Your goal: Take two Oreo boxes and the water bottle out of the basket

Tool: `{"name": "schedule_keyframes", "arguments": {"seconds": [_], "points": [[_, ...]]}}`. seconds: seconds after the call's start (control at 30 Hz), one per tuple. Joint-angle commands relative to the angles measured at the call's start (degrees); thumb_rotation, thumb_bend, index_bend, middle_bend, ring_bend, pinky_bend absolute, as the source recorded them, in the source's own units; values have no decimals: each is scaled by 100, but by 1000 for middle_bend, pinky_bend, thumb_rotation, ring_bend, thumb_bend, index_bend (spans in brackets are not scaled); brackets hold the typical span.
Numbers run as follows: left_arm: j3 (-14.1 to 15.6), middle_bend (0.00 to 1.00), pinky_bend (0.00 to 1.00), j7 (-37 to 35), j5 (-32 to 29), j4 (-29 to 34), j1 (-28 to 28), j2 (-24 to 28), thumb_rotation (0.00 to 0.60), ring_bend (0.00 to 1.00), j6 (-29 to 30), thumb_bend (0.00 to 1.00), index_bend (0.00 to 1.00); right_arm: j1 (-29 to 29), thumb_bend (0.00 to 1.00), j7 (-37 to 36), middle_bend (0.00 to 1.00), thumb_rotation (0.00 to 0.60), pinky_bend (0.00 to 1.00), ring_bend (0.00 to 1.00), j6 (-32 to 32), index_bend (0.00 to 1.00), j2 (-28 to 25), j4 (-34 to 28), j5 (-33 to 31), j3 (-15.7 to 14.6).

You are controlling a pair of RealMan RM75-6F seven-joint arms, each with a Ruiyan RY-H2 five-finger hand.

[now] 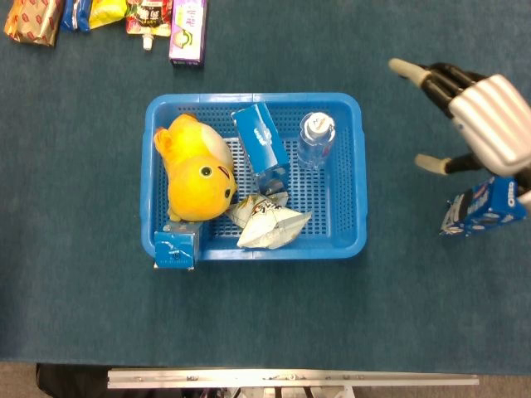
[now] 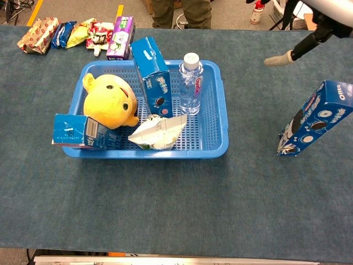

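The counter [image 2: 165, 204], covered in dark blue-green carpet, is carrying a blue basket [image 1: 349, 178] holding a yellow plush toy [image 1: 197, 170], an Oreo box [image 1: 261, 141] standing upright mid-basket, a water bottle [image 1: 316, 138] just beside it on the right, and a crumpled white wrapper [image 1: 267, 222] at the front wall. A small blue box [image 1: 175, 249] is perching on the basket's front-left corner. A second Oreo box [image 2: 315, 117] is leaning tilted on the counter, well apart from the basket. The right hand [image 1: 479, 124] is hovering above it, fingers [image 1: 419, 75] spread, holding nothing. Snack packets [image 1: 108, 14] are lying along the far edge.
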State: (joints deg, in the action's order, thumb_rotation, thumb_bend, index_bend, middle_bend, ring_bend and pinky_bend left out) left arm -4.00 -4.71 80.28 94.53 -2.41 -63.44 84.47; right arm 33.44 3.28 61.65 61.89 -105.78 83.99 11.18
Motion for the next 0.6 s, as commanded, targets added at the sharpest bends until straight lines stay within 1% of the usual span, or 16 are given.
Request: {"name": "schedule_keyframes", "arguments": {"seconds": [0.03,0.13,0.27,0.37,0.47,0.6], "points": [[7,517,533,-9,-2,-5,3,3,600,440,-8,380,480,288,0,-117,240,600,467,226,-165,104,474,510,-52,99],[13,517,533,-17,-11,-12,2,5,600,440,-27,381,480,488,0,-323,240,600,466,226,-315,104,806,955,10,103],[11,517,534,-40,-33,-16,9,8,600,441,-35,380,480,788,0,-693,240,600,461,226,-465,104,1251,1654,255,75],[11,517,534,-57,-47,-23,16,13,600,441,-38,380,480,998,0,-989,240,600,459,226,-573,114,1493,2058,427,37],[14,517,534,-62,-58,-27,25,19,600,440,-38,380,480,1183,0,-1204,240,600,457,226,-684,118,1649,2331,565,-16],[13,517,534,-65,-61,-15,38,28,600,440,-21,380,480,1369,0,-1430,240,600,456,226,-820,118,1747,2514,687,-100]]}}
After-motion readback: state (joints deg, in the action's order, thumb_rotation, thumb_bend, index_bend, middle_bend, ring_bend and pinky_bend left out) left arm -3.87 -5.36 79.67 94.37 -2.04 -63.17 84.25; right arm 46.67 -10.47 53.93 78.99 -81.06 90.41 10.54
